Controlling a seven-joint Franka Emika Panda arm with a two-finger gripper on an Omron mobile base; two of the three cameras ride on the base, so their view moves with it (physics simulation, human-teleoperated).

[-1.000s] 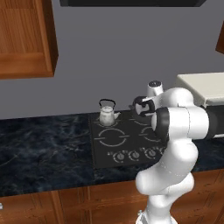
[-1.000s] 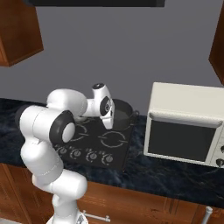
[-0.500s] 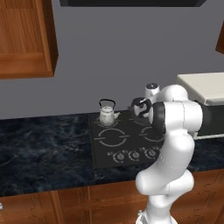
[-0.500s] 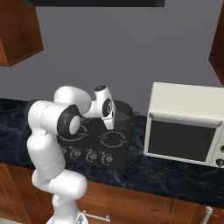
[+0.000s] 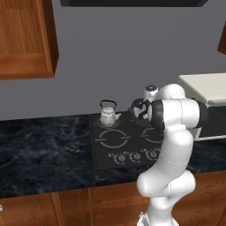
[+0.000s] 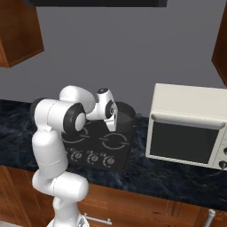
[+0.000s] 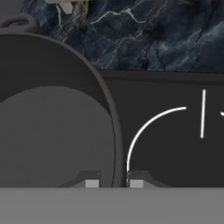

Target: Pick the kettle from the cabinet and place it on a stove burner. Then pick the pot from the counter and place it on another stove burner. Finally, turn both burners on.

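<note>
The kettle (image 5: 108,115) is seen parked on the back left burner of the cooktop (image 5: 126,152), so that half of the job looks done. The pot (image 6: 125,116) is now the business: it is gripped by its rim, the hand (image 7: 113,183) narrowed down with 1 fingertip (image 7: 91,183) inside the wall and the other just outside it. In the hand view the pot's wall (image 7: 94,83) runs up from 6 o'clock and curves away to 10 o'clock, the bowl lying to 9 o'clock of the grip.

The relation that matters: a burner ring (image 7: 148,127) is drawn at 3 o'clock of the grip, just beside the pot's wall, with the pot just clear of its left edge. A short shift that way would probably centre the pot on it.

In the right base view the pot is seen at the back right of the cooktop, beside the microwave (image 6: 186,126), with the worktop (image 6: 177,177) in front.

Whether the pot's base is touching the glass or hanging above it cannot be told. The pot's near side is hidden by the arm in the left base view, and only 1 loop handle (image 7: 17,19) is made out.
</note>
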